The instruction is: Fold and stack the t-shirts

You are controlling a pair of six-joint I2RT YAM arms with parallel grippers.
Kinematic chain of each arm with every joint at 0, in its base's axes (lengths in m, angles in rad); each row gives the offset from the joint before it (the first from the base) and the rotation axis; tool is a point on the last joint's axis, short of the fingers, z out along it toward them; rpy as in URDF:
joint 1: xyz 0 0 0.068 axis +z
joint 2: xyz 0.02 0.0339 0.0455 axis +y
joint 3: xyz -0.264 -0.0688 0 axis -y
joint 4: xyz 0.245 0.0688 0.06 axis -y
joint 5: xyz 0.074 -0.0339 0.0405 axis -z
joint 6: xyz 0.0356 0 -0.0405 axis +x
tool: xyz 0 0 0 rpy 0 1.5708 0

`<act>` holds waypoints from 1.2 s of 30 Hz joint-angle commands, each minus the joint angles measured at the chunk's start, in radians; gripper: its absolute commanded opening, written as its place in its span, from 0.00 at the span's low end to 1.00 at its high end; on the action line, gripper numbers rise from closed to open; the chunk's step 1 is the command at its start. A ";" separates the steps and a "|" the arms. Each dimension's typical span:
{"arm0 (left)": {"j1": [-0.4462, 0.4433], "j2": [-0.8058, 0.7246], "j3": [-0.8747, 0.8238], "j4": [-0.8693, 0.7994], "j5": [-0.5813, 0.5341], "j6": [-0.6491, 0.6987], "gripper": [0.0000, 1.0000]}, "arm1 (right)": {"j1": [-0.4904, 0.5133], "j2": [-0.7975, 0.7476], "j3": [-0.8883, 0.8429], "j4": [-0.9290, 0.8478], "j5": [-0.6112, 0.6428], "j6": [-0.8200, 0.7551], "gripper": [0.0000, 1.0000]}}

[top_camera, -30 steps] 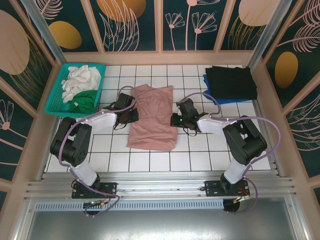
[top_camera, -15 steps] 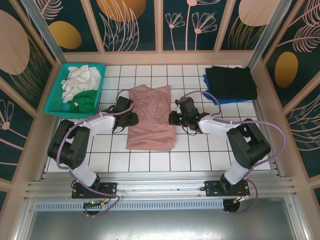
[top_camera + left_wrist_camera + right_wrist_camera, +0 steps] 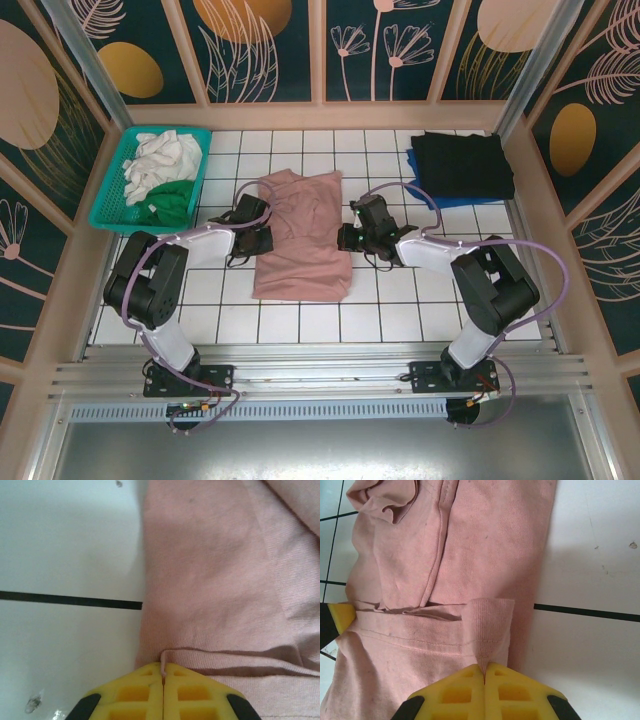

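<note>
A dusty-pink t-shirt (image 3: 304, 235) lies partly folded lengthwise in the middle of the tiled table. My left gripper (image 3: 262, 238) is at its left edge, shut on a thin pinch of the pink hem (image 3: 165, 656). My right gripper (image 3: 345, 238) is at the shirt's right edge, shut on a small raised fold of pink cloth (image 3: 487, 630). The other gripper's yellow fingertip (image 3: 341, 614) peeks in at the left of the right wrist view. A folded black t-shirt (image 3: 462, 165) lies on a blue one (image 3: 428, 194) at the back right.
A teal lattice basket (image 3: 118, 200) at the back left holds a white t-shirt (image 3: 160, 160) and a green one (image 3: 172, 203). Wooden frame walls close the table on three sides. Bare white tiles (image 3: 300, 320) lie in front of the pink shirt.
The left gripper opened briefly and has shut again on the pink shirt's left edge. The shirt's upper part has shifted slightly left. The right gripper kept its hold.
</note>
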 commanded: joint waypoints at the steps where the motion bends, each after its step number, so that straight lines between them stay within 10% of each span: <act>1: 0.003 -0.056 0.026 -0.053 -0.034 0.002 0.00 | 0.006 -0.016 0.000 0.011 -0.007 -0.018 0.00; 21: 0.006 -0.316 0.068 -0.122 -0.094 0.015 0.00 | 0.071 -0.149 -0.004 0.110 -0.013 -0.021 0.00; 32: 0.058 0.051 0.243 -0.057 -0.017 0.037 0.00 | 0.021 -0.018 -0.069 0.335 -0.037 -0.008 0.00; 36: 0.063 0.117 0.269 -0.057 -0.014 0.041 0.27 | -0.026 0.028 -0.066 0.319 -0.035 0.007 0.00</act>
